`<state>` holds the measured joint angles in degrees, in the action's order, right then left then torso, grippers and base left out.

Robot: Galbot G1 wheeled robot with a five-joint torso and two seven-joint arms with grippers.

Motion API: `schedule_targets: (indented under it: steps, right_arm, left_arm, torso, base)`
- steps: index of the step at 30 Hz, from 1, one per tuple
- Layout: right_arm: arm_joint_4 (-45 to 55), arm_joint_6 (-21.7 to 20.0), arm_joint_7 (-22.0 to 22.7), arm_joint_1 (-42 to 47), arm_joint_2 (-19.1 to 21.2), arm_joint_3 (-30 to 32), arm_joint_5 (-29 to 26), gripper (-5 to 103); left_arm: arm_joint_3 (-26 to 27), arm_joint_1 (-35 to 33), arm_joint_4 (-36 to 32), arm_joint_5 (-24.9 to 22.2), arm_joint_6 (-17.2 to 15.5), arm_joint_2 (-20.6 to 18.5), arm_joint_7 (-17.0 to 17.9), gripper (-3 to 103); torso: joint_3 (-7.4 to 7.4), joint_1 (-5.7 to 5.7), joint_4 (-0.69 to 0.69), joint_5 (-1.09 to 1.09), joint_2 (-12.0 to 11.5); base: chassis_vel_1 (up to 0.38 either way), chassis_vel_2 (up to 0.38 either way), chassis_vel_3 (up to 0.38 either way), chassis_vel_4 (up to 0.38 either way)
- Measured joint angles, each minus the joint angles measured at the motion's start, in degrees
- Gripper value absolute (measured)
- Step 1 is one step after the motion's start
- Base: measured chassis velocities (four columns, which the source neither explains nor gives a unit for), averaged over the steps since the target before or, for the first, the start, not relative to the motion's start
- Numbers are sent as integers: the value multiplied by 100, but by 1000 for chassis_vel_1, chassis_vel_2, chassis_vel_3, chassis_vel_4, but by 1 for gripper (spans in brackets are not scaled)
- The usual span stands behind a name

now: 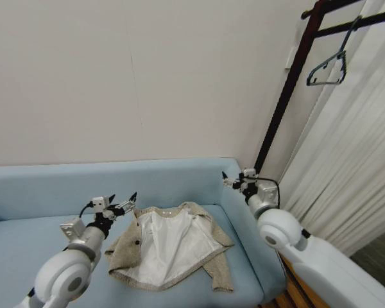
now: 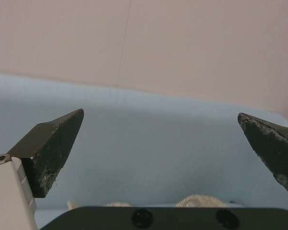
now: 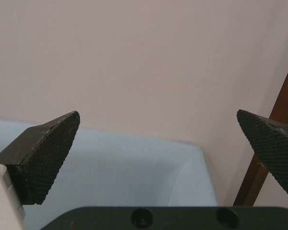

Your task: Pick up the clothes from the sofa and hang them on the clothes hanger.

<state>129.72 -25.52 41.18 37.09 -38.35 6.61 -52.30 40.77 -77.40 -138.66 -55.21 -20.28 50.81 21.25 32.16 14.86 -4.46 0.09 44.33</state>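
Observation:
A beige knit cardigan [image 1: 173,247] with a white lining lies spread open on the light blue sofa [image 1: 45,186]. My left gripper [image 1: 122,200] hovers open just left of the cardigan's collar; its wrist view shows wide-apart fingers [image 2: 53,148] and a sliver of knit [image 2: 201,201] below. Above the sofa's right armrest my right gripper [image 1: 233,179] is held open, with the armrest [image 3: 192,172] and a rack post [image 3: 273,139] beyond its fingers. A dark hanger [image 1: 327,67] hangs on the dark wooden clothes rack [image 1: 289,83] at the upper right.
A plain cream wall [image 1: 147,77] runs behind the sofa. White curtains [image 1: 346,167] hang to the right of the rack. A strip of wooden floor [image 1: 289,298] shows beside the sofa's right end.

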Motion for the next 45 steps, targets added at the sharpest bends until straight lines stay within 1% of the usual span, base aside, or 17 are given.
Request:
schedule_targets:
  steps: [3,4,7,9,11,14,16,17,19,23,27,31,34,36,39,42,45]
  right_arm:
    - [110,-112,192,-589,187,7,-339,100]
    - [22,-147,233,-1159,334,-34,-522,100]
    - [-103,-168,231,-1600,431,-82,-614,100]
    - [-400,-271,208,-2545,597,-199,-886,100]
    - [-460,-300,201,-2711,619,-227,-947,100]
    - [-813,-461,118,-3527,726,-367,-1186,100]
    - [-1044,-570,-87,-4022,833,-388,-1319,100]
    - [-1044,-570,-87,-4022,833,-388,-1319,100]
    - [-1327,-598,-387,-4319,900,-389,-1297,100]
    - [-1769,-639,-616,-4758,866,-518,-1231,100]
    - [-2592,-798,-675,-5526,567,-989,-1226,100]
    - [-3235,-983,-522,-6102,272,-1394,-1218,100]
    - [-3669,-1152,-230,-6568,95,-1725,-1320,100]
    - [-4071,-1281,143,-6942,-9,-2054,-1490,100]
    - [-4263,-1321,333,-7132,-32,-2272,-1605,100]
    - [-4675,-1347,737,-7530,-82,-2727,-2083,100]
    - [-4998,-1352,947,-7840,-166,-2995,-2397,100]
  left_arm:
    - [197,8,-240,-25,-99,-106,-54,100]
    - [251,40,-342,-65,-129,-163,-78,100]
    - [269,68,-378,-99,-141,-201,-100,100]
    - [276,132,-381,-143,-145,-270,-122,100]
    - [273,158,-366,-152,-146,-286,-132,100]
    - [193,290,-268,-173,-168,-355,-158,100]
    - [49,445,-167,-175,-199,-414,-165,100]
    - [49,445,-167,-175,-199,-414,-165,100]
    - [-114,597,-73,-175,-231,-453,-166,100]
    - [-299,753,52,-175,-279,-491,-166,100]
    - [-570,1006,239,-166,-298,-537,-167,100]
    - [-806,1223,337,-149,-312,-540,-166,100]
    - [-960,1382,388,-143,-335,-531,-165,100]
    - [-1071,1506,450,-135,-349,-490,-164,100]
    - [-1140,1577,499,-125,-359,-458,-165,100]
    - [-1283,1659,598,-32,-363,-380,-170,100]
    - [-1385,1709,628,17,-363,-325,-178,100]
  torso:
    - [0,0,0,0,0]
    - [0,0,-1,0,0]
    - [0,0,-1,1,0]
    - [0,0,0,-3,0]
    - [0,0,0,-2,0]
    - [1,0,1,-1,0]
    - [0,0,-1,-2,0]
    - [0,0,-1,-2,0]
    - [0,0,-2,1,0]
    - [0,0,-3,2,0]
    - [1,0,0,1,0]
    - [2,1,3,-1,-1]
    - [1,1,-1,-1,-1]
    - [1,1,-1,-1,-1]
    - [1,1,0,-1,-1]
    - [1,1,-2,1,-2]
    - [1,1,-1,1,-1]
  base:
    - [0,0,0,0]
    - [0,0,0,0]
    - [0,0,0,0]
    - [0,0,0,0]
    - [0,0,0,0]
    - [0,0,0,0]
    - [0,0,0,0]
    - [0,0,0,0]
    - [0,0,0,0]
    - [0,0,0,0]
    - [0,0,0,0]
    - [0,0,0,0]
    - [0,0,0,0]
    - [0,0,0,0]
    - [0,0,0,0]
    - [0,0,0,0]
    - [0,0,0,0]
